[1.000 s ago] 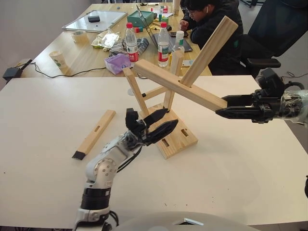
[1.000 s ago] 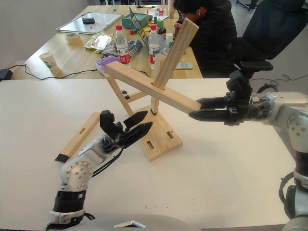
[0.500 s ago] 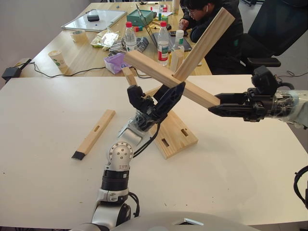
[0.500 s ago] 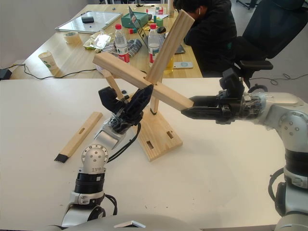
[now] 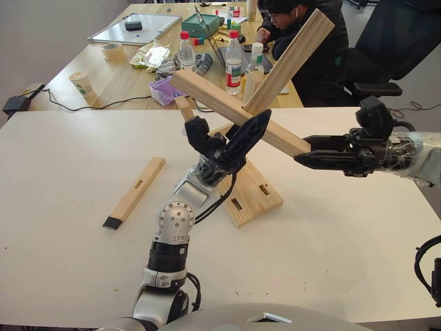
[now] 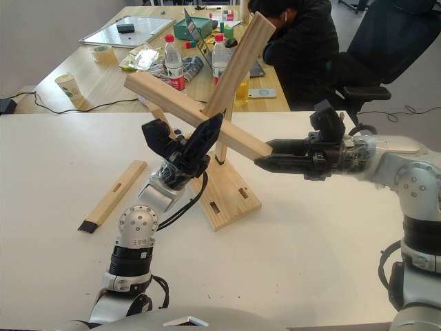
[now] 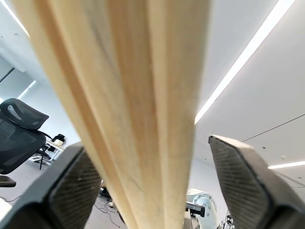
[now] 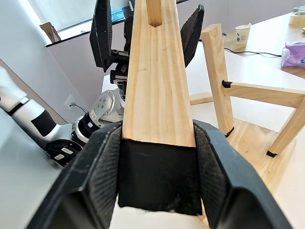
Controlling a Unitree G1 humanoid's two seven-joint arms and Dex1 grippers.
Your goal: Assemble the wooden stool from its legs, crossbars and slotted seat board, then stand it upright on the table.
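Observation:
My right gripper (image 5: 304, 157) is shut on the black-tipped end (image 8: 159, 176) of a long wooden leg (image 5: 207, 96), holding it slanted in the air. A second bar (image 5: 296, 52) runs through its slot and points up to the back right. My left gripper (image 5: 226, 129) is raised and open, its fingers (image 7: 243, 186) on either side of the held leg near that joint. Below lies the slotted seat board (image 5: 260, 196) on the white table, with two joined legs (image 8: 217, 71) standing on it.
A loose slotted leg (image 5: 136, 191) lies on the table to the left. Behind is a wooden table (image 5: 117, 83) with bottles (image 5: 234, 65), a cup (image 5: 84, 84) and clutter, where a person sits. The white table (image 5: 62, 158) has room at the left and front.
My left gripper rose from just above the seat board to straddle the held leg. My right gripper carried the leg a little to the left and higher.

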